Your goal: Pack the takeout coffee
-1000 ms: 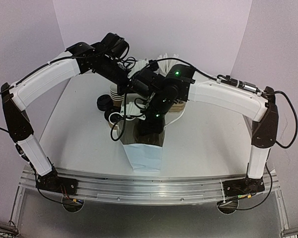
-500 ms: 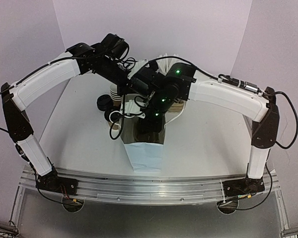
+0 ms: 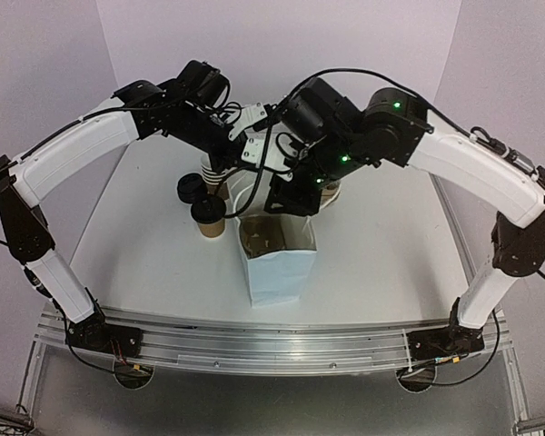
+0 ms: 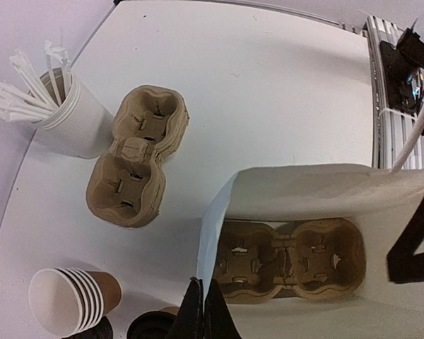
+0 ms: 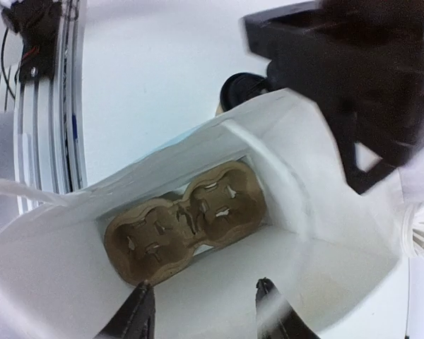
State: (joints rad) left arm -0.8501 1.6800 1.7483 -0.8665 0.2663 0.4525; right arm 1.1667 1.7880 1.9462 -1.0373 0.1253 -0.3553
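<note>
The takeout coffee (image 3: 209, 218), a brown paper cup with a black lid, stands on the table just left of the white paper bag (image 3: 277, 272). Only its lid shows in the left wrist view (image 4: 154, 327) and in the right wrist view (image 5: 237, 89). The bag stands open with a brown two-cup carrier (image 5: 184, 222) lying at its bottom. My left gripper (image 4: 202, 311) is shut on the bag's left rim (image 4: 216, 233), next to the coffee. My right gripper (image 5: 205, 311) is open and empty, just above the bag's mouth. From above, it (image 3: 289, 204) hangs over the bag's far edge.
A stack of nested brown cups (image 4: 69, 300) and loose black lids (image 3: 191, 188) sit behind the coffee. A stack of spare carriers (image 4: 136, 164) and a white cup of wrapped straws (image 4: 63, 113) stand on the table. The metal rail (image 3: 272, 341) runs along the near edge.
</note>
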